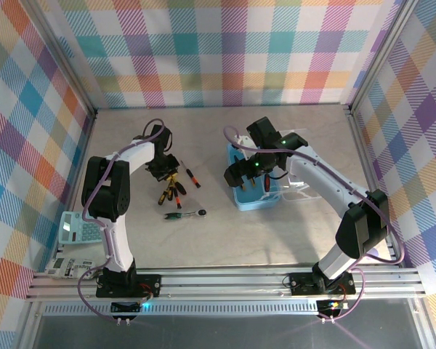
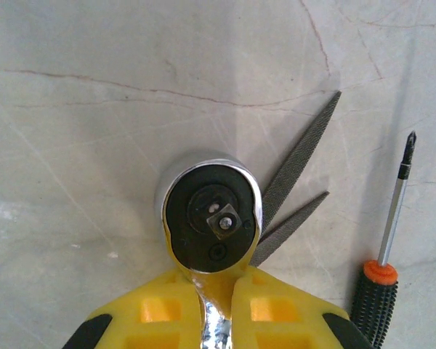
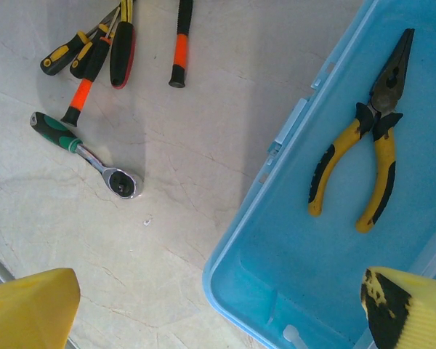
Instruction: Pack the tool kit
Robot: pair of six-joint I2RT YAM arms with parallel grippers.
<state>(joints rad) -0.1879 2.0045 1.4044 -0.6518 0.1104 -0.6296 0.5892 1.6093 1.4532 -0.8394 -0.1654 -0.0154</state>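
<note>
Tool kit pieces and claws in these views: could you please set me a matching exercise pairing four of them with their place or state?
1. yellow-and-black long-nose pliers
2. green-handled chrome ratchet wrench
3. chrome round-headed tool
4. right claw

A. open
B. pinched in the left claw
C. lying on the table
D. inside the translucent light-blue plastic box

Pairs: 1-D, 2-C, 3-B, 4-A

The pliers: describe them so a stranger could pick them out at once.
Find the light-blue box at the right of the table. On its floor lie the pliers. Their two curved yellow-and-black handles and pointed dark nose set them apart from the straight-handled tools outside on the table.
</note>
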